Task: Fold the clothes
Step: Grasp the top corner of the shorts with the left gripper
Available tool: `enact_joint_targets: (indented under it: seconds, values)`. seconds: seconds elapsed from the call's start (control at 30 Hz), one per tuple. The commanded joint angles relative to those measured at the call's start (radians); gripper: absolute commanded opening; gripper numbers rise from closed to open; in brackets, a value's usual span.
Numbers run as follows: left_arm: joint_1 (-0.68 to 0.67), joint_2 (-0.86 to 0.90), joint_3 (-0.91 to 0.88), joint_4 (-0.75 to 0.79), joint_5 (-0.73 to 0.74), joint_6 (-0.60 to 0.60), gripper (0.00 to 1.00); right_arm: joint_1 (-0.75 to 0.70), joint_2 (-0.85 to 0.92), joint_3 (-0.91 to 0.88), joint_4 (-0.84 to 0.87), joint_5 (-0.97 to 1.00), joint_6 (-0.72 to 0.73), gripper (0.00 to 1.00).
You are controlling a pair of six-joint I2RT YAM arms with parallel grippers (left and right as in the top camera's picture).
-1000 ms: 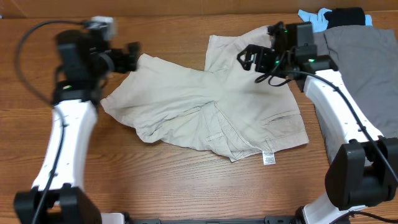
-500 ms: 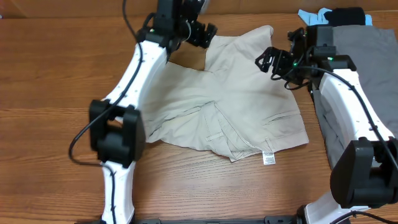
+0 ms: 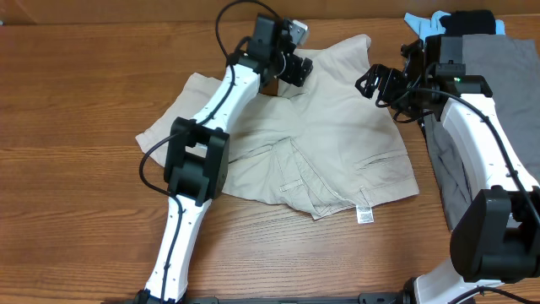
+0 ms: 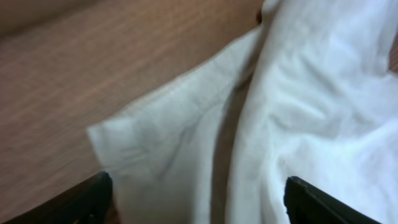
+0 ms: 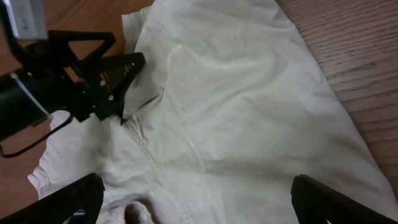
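Looking at the left gripper first: its two black fingertips sit way apart at the bottom corners of the wrist view, so it's wide open with nothing pinched that I can see. It's right down over the far edge of the clothes, by a folded-over flap, but I can't tell if it's actually touching. The right gripper is spread just as wide and hovers over the far right part of the same beige fabric, holding nothing. The clothes lie wrinkled and mostly spread out mid-table, seams showing, with a little white label tag at the near edge. Underneath is a brown wood-grain table. Off to the right there's a grey garment partly under the right arm, plus a light-blue piece and a black piece at the far edge.
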Motion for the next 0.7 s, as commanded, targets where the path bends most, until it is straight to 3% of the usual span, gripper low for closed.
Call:
enact_joint_targets:
  seconds: [0.0,0.27,0.47,0.67]
  values:
    - [0.001,0.030,0.037,0.003,-0.042,0.009,0.85,-0.002,-0.038,0.011,0.003,0.010,-0.006,1.00]
    - [0.002,0.047,0.037,0.011,-0.126,-0.035,0.80,-0.002,-0.038,0.009,0.003,0.010,-0.006,1.00]
    - [0.015,0.047,0.037,0.053,-0.125,-0.161,0.76,-0.002,-0.038,0.009,0.003,0.010,-0.006,1.00]
    - [0.010,0.056,0.035,0.061,-0.138,-0.163,0.73,-0.002,-0.038,0.009,0.004,0.014,-0.006,1.00]
